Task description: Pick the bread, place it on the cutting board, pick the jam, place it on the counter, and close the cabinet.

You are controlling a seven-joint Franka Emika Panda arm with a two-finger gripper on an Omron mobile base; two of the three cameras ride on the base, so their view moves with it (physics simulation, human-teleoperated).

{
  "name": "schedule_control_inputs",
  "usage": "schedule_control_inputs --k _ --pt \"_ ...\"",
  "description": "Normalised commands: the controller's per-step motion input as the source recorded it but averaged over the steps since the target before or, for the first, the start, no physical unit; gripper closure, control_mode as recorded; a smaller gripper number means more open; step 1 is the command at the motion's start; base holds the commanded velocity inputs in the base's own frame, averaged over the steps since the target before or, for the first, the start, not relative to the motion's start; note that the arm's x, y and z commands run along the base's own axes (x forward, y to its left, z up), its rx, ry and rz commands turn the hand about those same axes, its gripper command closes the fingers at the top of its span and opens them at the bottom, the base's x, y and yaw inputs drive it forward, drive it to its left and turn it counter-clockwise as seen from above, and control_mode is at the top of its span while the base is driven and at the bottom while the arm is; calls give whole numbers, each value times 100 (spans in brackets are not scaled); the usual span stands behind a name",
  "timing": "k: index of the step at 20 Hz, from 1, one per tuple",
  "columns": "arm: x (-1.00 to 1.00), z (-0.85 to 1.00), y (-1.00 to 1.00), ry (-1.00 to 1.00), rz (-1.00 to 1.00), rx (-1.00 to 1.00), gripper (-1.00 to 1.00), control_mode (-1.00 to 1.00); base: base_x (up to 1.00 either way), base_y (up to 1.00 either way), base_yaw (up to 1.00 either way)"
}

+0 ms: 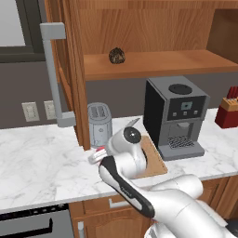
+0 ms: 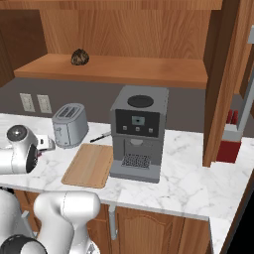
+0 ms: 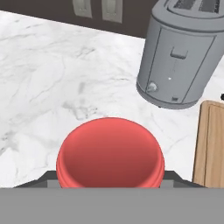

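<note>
The bread (image 1: 117, 56) (image 2: 79, 57) lies on the lower shelf of the open cabinet (image 1: 153, 65), whose door (image 1: 69, 69) stands swung out. The jam (image 3: 110, 153), seen from above as a red round lid, sits between the fingers of my gripper (image 3: 110, 180), which is shut on it. My gripper (image 1: 95, 155) (image 2: 47, 144) hangs low over the white marble counter (image 1: 37, 162) (image 3: 52, 74), left of the cutting board (image 1: 155, 162) (image 2: 89, 163) (image 3: 212, 144). Whether the jar touches the counter I cannot tell. The board is bare.
A grey toaster (image 1: 100, 123) (image 2: 69, 124) (image 3: 183, 57) stands just behind the gripper. A dark coffee machine (image 1: 174, 116) (image 2: 136, 134) sits right of the board, with a red knife block (image 1: 228, 109) further right. The door's long grey handle (image 1: 56, 74) juts out at the left.
</note>
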Motion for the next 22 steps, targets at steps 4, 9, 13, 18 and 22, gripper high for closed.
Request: schedule_control_inputs --k 4,9,13,18,22 --pt "30 -14 12 4 0 0 100 -100 0 0 0" --pt "26 -22 11 2 0 0 100 -100 0 0 0" --pt "6 -36 3 0 1 0 100 -100 0 0 0" --pt "3 -47 5 0 1 0 100 -100 0 0 0" --pt "10 -43 5 0 0 0 100 -100 0 0 0"
